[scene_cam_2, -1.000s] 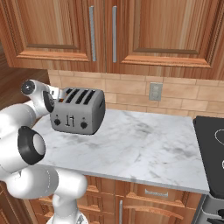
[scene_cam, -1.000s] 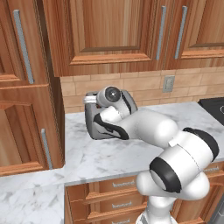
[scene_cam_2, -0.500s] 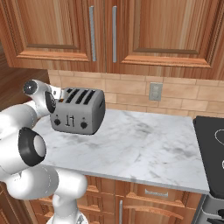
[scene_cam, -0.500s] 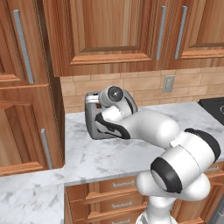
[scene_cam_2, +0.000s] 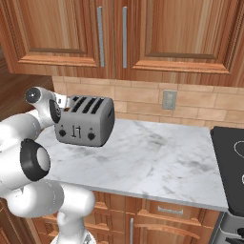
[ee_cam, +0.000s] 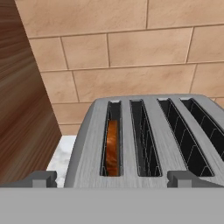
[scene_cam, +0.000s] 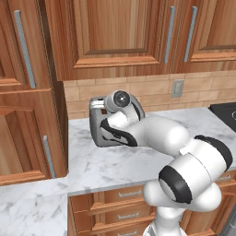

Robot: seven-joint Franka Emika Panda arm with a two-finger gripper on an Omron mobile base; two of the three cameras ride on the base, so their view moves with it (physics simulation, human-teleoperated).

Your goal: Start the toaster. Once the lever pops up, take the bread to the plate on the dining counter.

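The toaster [scene_cam_2: 86, 121], a boxy grey metal unit with four slots on top, stands on the marble counter [scene_cam_2: 157, 162] close to the tan brick backsplash [scene_cam_2: 143, 102], near the counter's left end beside a tall wooden cabinet [scene_cam: 27, 110]. Its front, seen from the right base camera, carries two black round knobs and two small levers. From the hand camera, looking down over the toaster's top, the bread [ee_cam: 112, 146] sits sunk inside the leftmost slot, its brown face and darker crust edge showing below the rim; the three other slots are dark.

The end effector [ee_cam: 112, 178] hangs just in front of and above the toaster, its two dark fingertips [ee_cam: 41, 177] spread wide apart at either side of the toaster's front edge, holding nothing. In the left base view the white arm [scene_cam: 161, 133] curves in from the lower right and its wrist covers much of the toaster's front; in the right base view the wrist sits at the toaster's left side.

Behind, a wall outlet [scene_cam_2: 169, 99] is set in the brick, wooden wall cabinets [scene_cam_2: 124, 33] hang overhead, and a black cooktop [scene_cam_2: 231, 152] borders the counter's right end.
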